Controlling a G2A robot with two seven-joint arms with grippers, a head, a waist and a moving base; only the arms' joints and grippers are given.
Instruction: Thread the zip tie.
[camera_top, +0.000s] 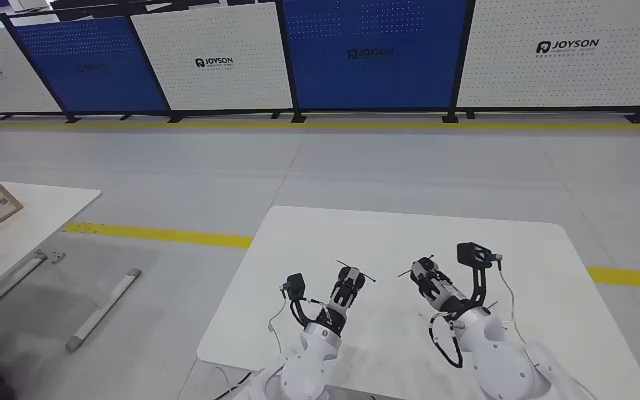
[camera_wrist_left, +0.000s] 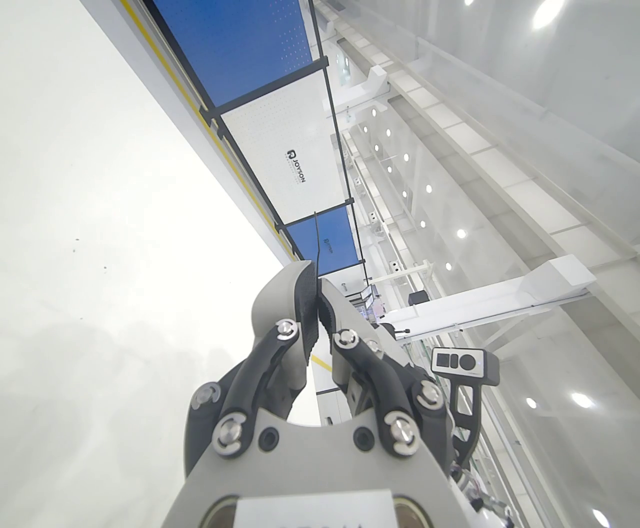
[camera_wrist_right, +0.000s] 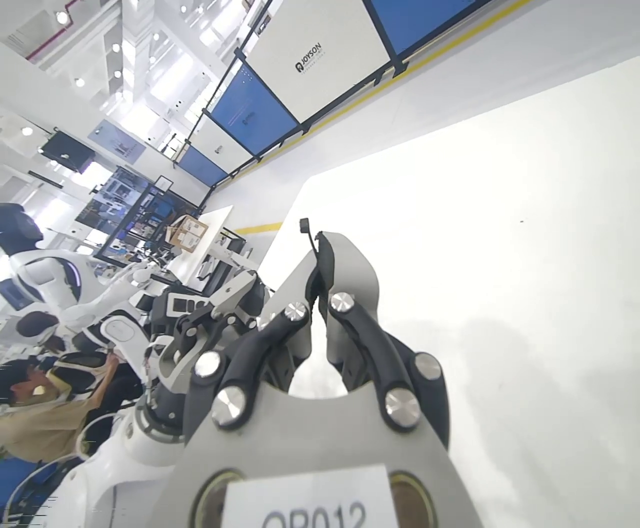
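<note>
The white table (camera_top: 400, 235) carries both arms near its front edge. My left gripper (camera_top: 350, 280) (camera_wrist_left: 317, 274) is shut on a thin black zip tie strip (camera_wrist_left: 316, 235) that sticks out past its fingertips. In the top view the strip (camera_top: 358, 272) crosses the fingertips as a short dark line. My right gripper (camera_top: 417, 270) (camera_wrist_right: 317, 246) is shut on a zip tie end whose small square head (camera_wrist_right: 303, 225) pokes out beyond the fingertips. The two grippers are held apart above the table, both pointing forward. I cannot tell whether both hold the same tie.
A second white table (camera_top: 40, 210) stands to the left across a floor gap. Blue and white partition panels (camera_top: 370, 55) line the back behind a yellow floor line. The left arm's wrist (camera_wrist_right: 200, 310) appears in the right wrist view.
</note>
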